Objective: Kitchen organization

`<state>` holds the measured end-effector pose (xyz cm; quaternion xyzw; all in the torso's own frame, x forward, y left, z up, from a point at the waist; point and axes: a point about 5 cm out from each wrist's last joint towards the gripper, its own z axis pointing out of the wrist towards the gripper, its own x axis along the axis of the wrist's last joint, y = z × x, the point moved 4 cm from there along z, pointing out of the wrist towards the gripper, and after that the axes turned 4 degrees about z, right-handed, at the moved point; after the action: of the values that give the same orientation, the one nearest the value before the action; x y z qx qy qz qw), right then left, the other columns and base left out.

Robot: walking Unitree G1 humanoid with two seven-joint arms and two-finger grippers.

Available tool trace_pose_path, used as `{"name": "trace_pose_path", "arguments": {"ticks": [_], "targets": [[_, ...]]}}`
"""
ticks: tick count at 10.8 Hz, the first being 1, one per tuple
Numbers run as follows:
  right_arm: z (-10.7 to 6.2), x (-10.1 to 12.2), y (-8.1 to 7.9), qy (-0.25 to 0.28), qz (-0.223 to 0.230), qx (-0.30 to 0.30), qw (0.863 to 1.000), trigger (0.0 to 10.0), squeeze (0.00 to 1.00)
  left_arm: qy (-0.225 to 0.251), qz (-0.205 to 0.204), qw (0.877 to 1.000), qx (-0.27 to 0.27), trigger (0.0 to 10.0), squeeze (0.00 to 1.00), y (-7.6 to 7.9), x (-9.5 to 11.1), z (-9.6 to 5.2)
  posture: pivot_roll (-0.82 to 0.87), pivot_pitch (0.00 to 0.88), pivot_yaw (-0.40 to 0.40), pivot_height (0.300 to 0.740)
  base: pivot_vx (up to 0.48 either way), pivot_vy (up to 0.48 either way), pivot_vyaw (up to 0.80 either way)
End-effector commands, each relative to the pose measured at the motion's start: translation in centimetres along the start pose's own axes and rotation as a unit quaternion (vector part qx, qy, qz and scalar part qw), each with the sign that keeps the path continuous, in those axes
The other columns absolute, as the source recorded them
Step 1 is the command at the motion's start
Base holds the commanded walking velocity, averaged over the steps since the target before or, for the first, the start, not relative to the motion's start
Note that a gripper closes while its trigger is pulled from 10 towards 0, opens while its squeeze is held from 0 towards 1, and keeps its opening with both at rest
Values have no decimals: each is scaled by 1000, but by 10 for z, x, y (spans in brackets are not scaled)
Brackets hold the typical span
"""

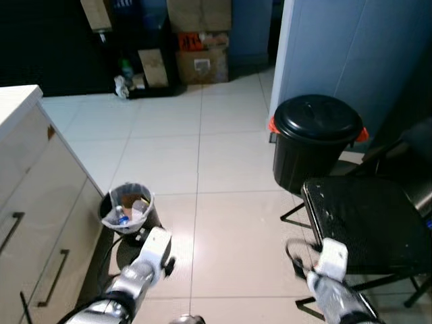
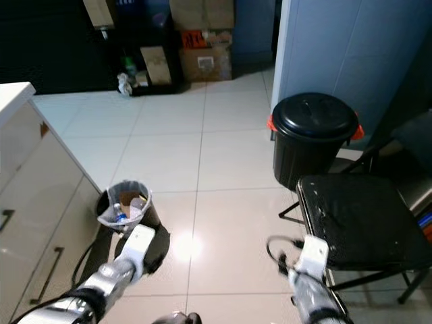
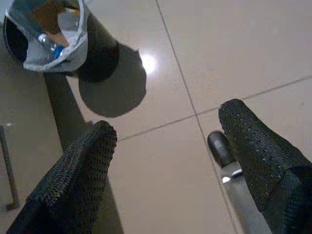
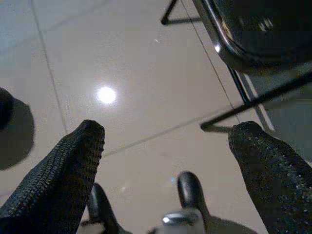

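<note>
A small black wastebasket (image 1: 128, 209) with a clear liner holds a plastic bottle and scraps beside the white cabinet; the same wastebasket (image 3: 53, 34) lies just ahead of my left gripper (image 3: 165, 146), which is open over bare tile with nothing between its fingers. That left arm hangs low at the left (image 1: 152, 253). My right gripper (image 4: 168, 141) is open too, above the floor, next to the legs of a black chair (image 4: 253, 34). The right arm (image 1: 331, 270) hangs by the chair's front edge.
A black lidded bin (image 1: 316, 138) with orange clips stands by the blue wall. The black chair (image 1: 368, 226) is at the right. White drawers (image 1: 34, 223) run along the left. Cardboard boxes (image 1: 199, 47) are stacked at the far wall. Pale tiled floor (image 1: 223, 169) lies between.
</note>
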<state>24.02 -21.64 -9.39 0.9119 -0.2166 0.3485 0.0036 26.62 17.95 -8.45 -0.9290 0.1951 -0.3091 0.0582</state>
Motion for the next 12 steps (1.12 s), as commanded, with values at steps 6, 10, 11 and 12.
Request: {"name": "trace_pose_path", "arguments": {"ticks": [6, 10, 11, 12], "targets": [[-5, -34, 3, -50, -75, -2, 996, 10000, 0, -61, 20, 998, 1, 10000, 0, -14, -32, -5, -40, 31, 104, 740, 0, 0, 0], [-6, -38, 9, -59, -83, -6, 995, 10000, 0, -74, 18, 997, -1, 10000, 0, -8, -46, -6, -39, 34, 100, 740, 0, 0, 0], [-6, -38, 10, -60, -81, -7, 995, 10000, 0, -75, 16, 997, 0, 10000, 0, -8, -46, -6, -39, 35, 100, 740, 0, 0, 0], [-7, -39, 11, -60, -81, -8, 995, 10000, 0, -76, 14, 997, 1, 10000, 0, -8, -47, -6, -39, 35, 100, 740, 0, 0, 0]]}}
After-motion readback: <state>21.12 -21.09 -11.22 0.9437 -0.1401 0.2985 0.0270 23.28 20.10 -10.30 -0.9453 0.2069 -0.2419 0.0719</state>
